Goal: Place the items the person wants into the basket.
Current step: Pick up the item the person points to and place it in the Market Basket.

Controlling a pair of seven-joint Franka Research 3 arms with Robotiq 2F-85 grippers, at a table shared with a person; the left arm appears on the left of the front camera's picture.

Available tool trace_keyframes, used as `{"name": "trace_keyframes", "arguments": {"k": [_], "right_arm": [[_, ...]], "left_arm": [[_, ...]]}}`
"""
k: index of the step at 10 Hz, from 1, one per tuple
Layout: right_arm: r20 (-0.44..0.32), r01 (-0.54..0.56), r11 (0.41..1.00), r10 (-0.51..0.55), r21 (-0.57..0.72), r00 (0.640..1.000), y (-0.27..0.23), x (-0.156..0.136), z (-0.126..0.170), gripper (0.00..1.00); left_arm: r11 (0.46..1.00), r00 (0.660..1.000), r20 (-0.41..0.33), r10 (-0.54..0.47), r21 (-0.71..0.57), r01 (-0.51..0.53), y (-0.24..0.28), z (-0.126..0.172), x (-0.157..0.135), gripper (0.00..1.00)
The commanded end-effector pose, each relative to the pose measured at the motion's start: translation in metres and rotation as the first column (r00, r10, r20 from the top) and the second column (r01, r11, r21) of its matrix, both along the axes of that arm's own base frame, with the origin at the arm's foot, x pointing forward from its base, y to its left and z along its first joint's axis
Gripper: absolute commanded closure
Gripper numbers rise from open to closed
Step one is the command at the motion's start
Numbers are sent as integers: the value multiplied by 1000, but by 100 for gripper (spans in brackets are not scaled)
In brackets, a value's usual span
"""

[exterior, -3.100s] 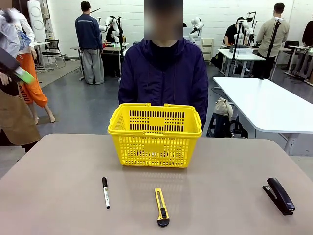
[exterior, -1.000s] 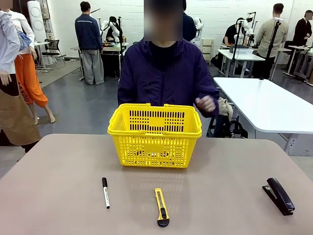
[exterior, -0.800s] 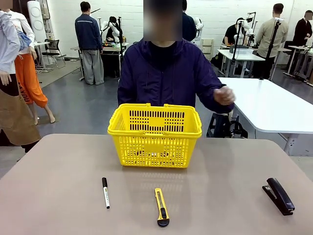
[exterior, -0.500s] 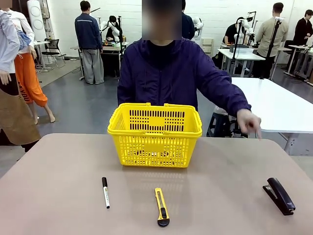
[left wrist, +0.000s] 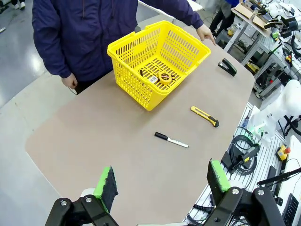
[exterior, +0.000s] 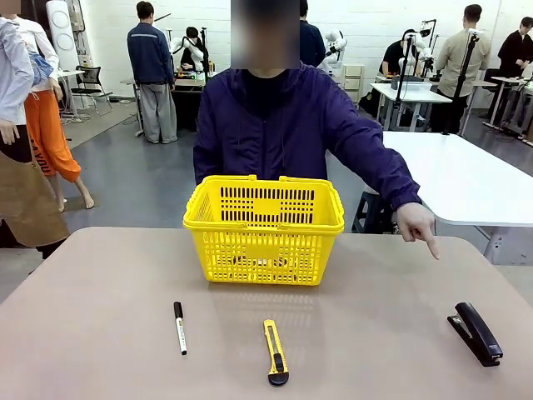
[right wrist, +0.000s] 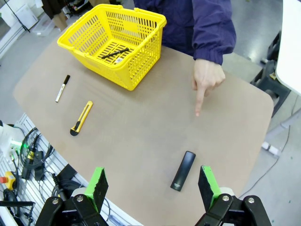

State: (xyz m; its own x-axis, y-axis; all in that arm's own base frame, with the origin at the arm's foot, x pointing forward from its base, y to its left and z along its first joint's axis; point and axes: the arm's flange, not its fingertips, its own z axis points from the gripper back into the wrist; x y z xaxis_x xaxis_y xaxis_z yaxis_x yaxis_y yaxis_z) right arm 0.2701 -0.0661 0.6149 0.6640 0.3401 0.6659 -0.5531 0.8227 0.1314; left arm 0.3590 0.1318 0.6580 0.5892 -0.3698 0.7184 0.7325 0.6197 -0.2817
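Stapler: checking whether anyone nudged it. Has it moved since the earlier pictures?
No. The stapler keeps its spot right of the basket, near the right corner of the table; the person's hand moved.

The front camera sat low on the robot's side of the desk (exterior: 100,283). It faced straight across at the person (exterior: 283,125) on the far side, with the basket (exterior: 263,225) centred at middle range. The left wrist camera hung high off one desk corner, looking down and obliquely across the whole top, with the left gripper (left wrist: 161,176) framing its bottom edge. The right wrist camera hung likewise high, off the opposite end, looking down past the right gripper (right wrist: 152,176), and was nearest to the stapler (right wrist: 183,170). All three views shared the desk top, the basket, the marker (exterior: 180,327), the utility knife (exterior: 275,352), the stapler and the person's pointing hand (exterior: 416,225).
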Motion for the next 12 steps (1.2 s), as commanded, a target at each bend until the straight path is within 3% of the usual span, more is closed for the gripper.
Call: {"name": "trace_keyframes", "arguments": {"k": [1,5,8,12], "right_arm": [[-11,25,999,-25,-27,1000,1,1,-1,0],[0,0,1000,0,0,1000,0,0,0,0],[-238,104,969,-158,-223,958,11,50,-37,0],[-375,110,936,-239,-335,896,23,98,-99,0]], "left_arm": [[1000,1000,9,-10,-9,11,0,0,0,0],[1000,1000,9,-10,-9,11,0,0,0,0],[1000,1000,9,-10,-9,11,0,0,0,0],[1000,1000,9,-10,-9,11,0,0,0,0]]}}
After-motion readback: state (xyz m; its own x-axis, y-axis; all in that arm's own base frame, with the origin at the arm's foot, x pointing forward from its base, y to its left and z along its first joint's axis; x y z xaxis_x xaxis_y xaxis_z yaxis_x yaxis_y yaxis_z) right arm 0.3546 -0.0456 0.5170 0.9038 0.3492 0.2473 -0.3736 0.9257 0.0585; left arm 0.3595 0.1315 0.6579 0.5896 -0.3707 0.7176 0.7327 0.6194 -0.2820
